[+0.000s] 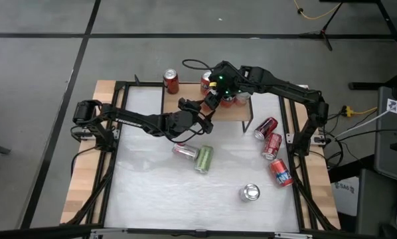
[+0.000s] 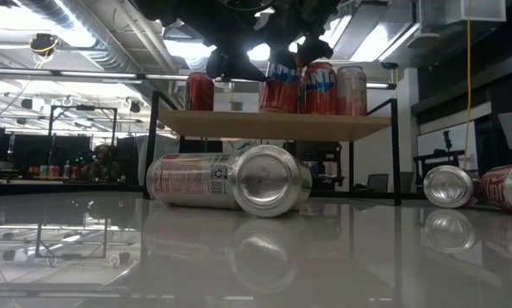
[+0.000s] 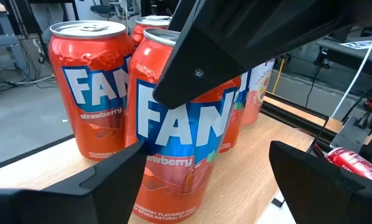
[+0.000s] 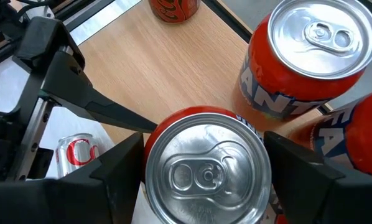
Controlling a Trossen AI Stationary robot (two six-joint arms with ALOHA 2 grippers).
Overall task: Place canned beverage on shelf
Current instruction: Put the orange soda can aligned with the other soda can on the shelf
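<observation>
We see the red strawberry can (image 4: 204, 168) standing upright on the shelf (image 4: 167, 68) near its front edge, clenched from above by the right end effector (image 4: 201, 171) so that it stays vertical as it joins the other upright cans (image 4: 301, 56) lined up behind it. The left end effector (image 3: 208, 180) reaches in from the worktop (image 1: 152, 199) side with its fingers spread on either side of the same can, released and gripping nothing, as if to steady or guide it. Several more cans (image 1: 204, 158) lie on their sides on the worktop below, which we judge are yet to be shelved.
</observation>
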